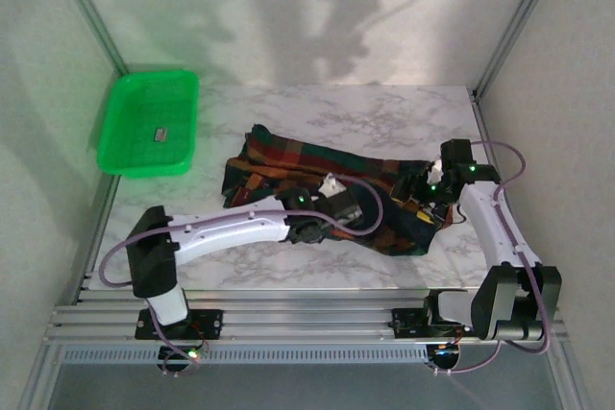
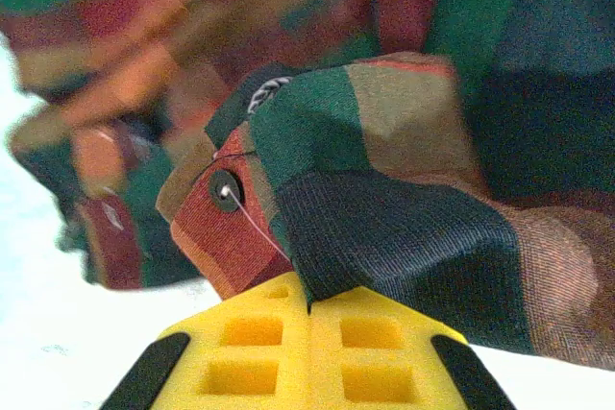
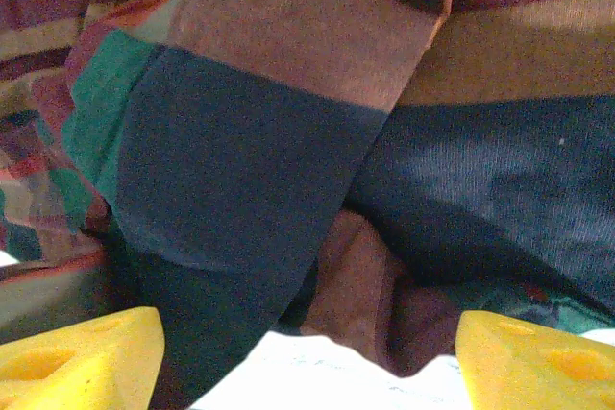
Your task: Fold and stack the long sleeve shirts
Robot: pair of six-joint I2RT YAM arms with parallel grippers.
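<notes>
One plaid shirt [image 1: 317,165] lies crumpled at the middle of the marble desk [image 1: 384,112], well apart from the green tray [image 1: 144,108] at the far left corner. A dark button [image 2: 226,191] with a loose thread [image 2: 259,229] sits on a red patch of the shirt. The left claw [image 2: 309,309] has its fingers pressed together on a fold of the shirt just below that button; the right claw [image 3: 307,343] stands wide apart at the shirt's right end, holding nothing, with dark blue folds just ahead of it.
</notes>
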